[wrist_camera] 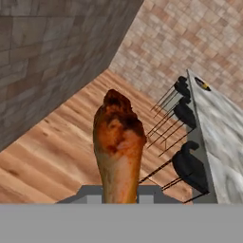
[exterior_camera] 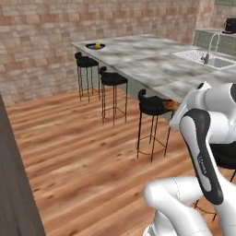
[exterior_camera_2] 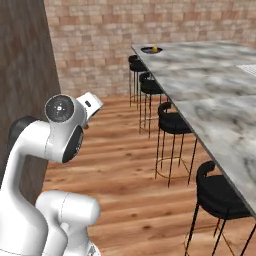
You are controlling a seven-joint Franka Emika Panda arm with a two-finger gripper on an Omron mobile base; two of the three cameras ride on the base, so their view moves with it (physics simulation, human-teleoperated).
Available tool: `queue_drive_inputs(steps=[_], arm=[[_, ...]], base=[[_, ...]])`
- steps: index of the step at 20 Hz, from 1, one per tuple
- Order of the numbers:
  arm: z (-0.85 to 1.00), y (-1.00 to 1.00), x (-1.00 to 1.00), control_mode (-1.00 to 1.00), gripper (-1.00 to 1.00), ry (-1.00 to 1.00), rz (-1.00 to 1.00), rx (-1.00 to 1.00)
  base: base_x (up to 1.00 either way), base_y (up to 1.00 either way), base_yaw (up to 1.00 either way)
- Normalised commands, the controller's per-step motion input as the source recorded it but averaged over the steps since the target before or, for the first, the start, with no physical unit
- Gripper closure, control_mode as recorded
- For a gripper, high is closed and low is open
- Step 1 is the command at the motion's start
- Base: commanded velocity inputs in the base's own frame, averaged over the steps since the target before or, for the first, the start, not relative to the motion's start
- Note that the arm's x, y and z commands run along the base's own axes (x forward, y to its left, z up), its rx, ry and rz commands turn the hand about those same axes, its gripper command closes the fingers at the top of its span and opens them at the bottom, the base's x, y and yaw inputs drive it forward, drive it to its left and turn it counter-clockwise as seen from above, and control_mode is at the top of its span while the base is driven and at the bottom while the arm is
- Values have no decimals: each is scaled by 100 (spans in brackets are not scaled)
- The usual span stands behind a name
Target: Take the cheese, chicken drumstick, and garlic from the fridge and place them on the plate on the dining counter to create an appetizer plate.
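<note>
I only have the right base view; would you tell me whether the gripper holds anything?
Observer: Yes, in the hand view the gripper is shut on the drumstick, thick end pointing away from the hand.
Operator: Thank you. Is anything set into the counter beyond my right edge?
Observer: The left base view shows a sink with a tap in the counter.

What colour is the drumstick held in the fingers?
Orange-brown, with dark charred patches toward its thick end; the chicken drumstick shows best in the hand view.
</note>
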Motion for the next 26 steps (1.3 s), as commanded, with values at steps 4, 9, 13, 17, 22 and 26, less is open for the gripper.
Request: queue_drive_inputs(steps=[4,9,13,17,22,26], arm=[[0,0,0,100,100,0,0,0],[0,0,0,100,100,0,0,0],[0,0,0,100,100,0,0,0],[0,0,0,100,100,0,0,0],[0,0,0,100,100,0,0,0],[0,0,0,100,100,0,0,0]], base=[[100,85,7],[100,9,27],[100,0,27],[100,-34,26],[100,-87,7],[100,-89,0]])
